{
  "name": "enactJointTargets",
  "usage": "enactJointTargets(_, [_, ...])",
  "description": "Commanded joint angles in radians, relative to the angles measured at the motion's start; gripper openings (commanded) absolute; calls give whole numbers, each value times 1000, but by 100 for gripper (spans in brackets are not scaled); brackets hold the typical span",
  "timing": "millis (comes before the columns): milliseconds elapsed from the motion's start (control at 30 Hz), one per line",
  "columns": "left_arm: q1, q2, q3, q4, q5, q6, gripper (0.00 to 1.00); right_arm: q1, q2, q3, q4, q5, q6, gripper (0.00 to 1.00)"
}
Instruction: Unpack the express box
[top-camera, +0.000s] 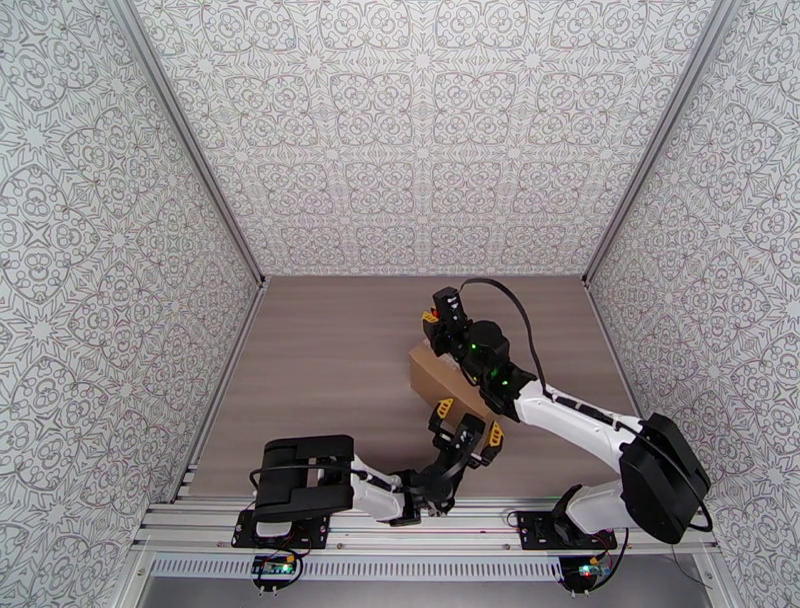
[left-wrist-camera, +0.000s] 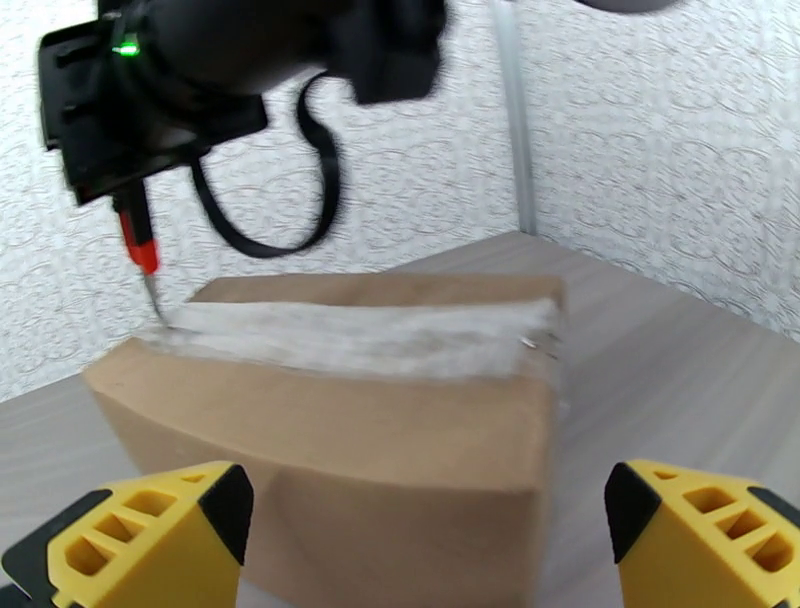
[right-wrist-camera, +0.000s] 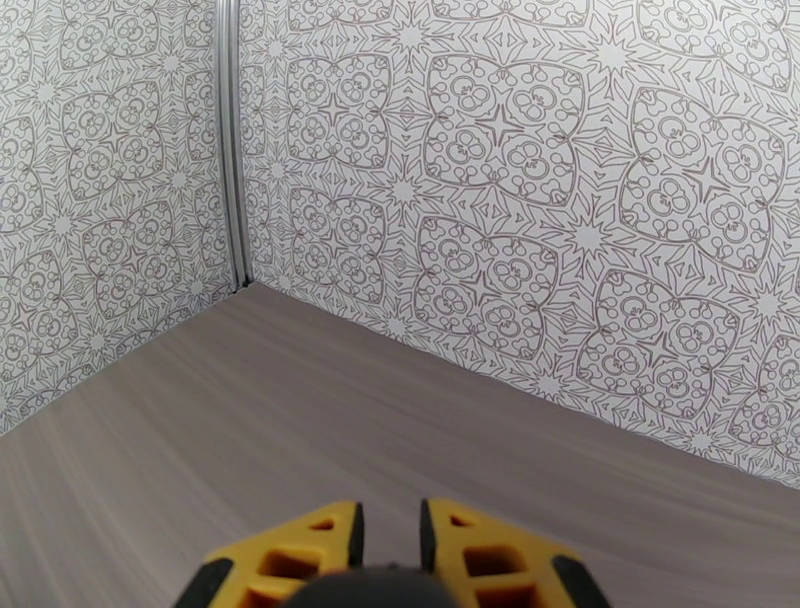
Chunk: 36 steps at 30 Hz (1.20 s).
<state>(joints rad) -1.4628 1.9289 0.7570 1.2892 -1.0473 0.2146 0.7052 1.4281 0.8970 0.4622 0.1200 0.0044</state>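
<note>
My left gripper (top-camera: 468, 421) is wide apart, just in front of the express box (left-wrist-camera: 380, 440) on the desk (top-camera: 330, 360). My right gripper (right-wrist-camera: 390, 515) is clamped on a red knife (left-wrist-camera: 140, 240). The knife's tip touches the tape (left-wrist-camera: 360, 335) on the box's top.

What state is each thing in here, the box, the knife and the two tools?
express box: flaps closed, tape over the top seam.
utility knife: blade out, tip on the tape's far end.
left tool: open, facing the box.
right tool: shut on the utility knife.
</note>
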Motion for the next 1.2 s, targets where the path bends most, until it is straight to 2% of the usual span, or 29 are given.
enactJointTargets(0, [25, 25, 39, 28, -85, 71, 99, 2, -9, -30, -117, -2, 14, 0])
enactJointTargets(200, [66, -17, -38, 40, -47, 61, 99, 2, -5, -17, -136, 6, 31, 0])
enactJointTargets(400, [135, -153, -159, -180, 145, -109, 99, 2, 18, 21, -184, 9, 59, 0])
enactJointTargets(700, [215, -232, -207, -238, 239, -66, 99, 5, 22, 37, -231, 37, 106, 0])
enactJointTargets(900, [274, -280, -240, -281, 304, -102, 99, 11, 20, 56, -260, 67, 88, 0])
enactJointTargets(1167, [359, -372, -339, -278, 479, -116, 99, 11, 31, 97, -299, 84, 45, 0])
